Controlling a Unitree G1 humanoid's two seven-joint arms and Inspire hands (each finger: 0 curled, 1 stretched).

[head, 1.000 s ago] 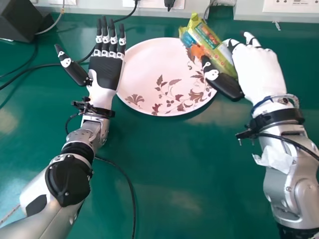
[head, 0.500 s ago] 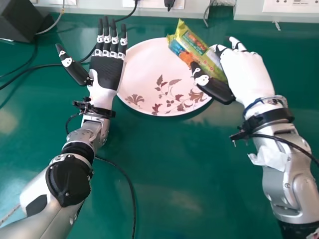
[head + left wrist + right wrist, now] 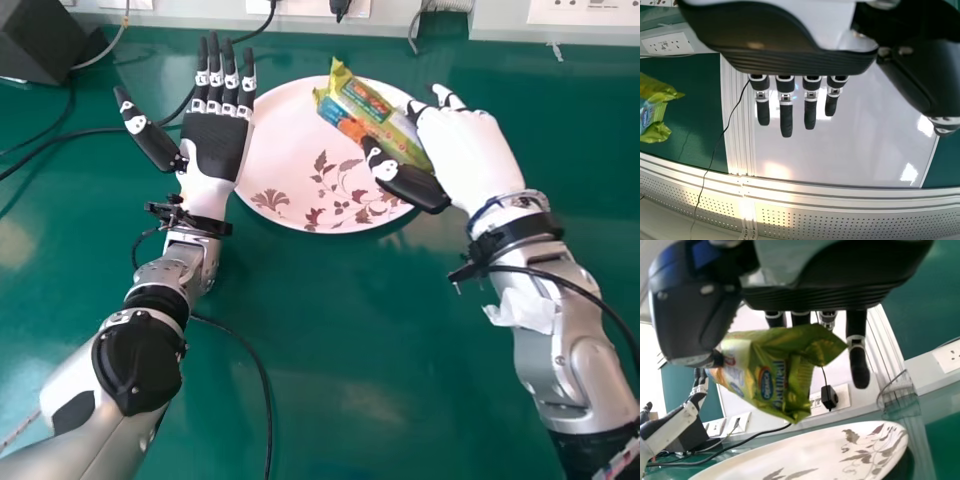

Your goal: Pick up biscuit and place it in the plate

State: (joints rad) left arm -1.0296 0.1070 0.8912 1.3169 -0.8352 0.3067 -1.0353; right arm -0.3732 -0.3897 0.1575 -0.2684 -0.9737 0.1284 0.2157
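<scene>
right hand (image 3: 470, 150) angled inward, back up, thumb and fingers pinching biscuit pack (image 3: 378, 115) above plate (image 3: 275, 150); pack's long axis diagonal, free end pointing far-left. left hand (image 3: 214, 145) palm up, fingers straight.

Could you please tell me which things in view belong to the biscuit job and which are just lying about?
Part of the job:
- biscuit packet, held above the plate
- plate
- right hand, gripping the packet

Just about:
- left hand, idle, fingers straight
- black box
- black cable by the left arm
- wall socket
</scene>
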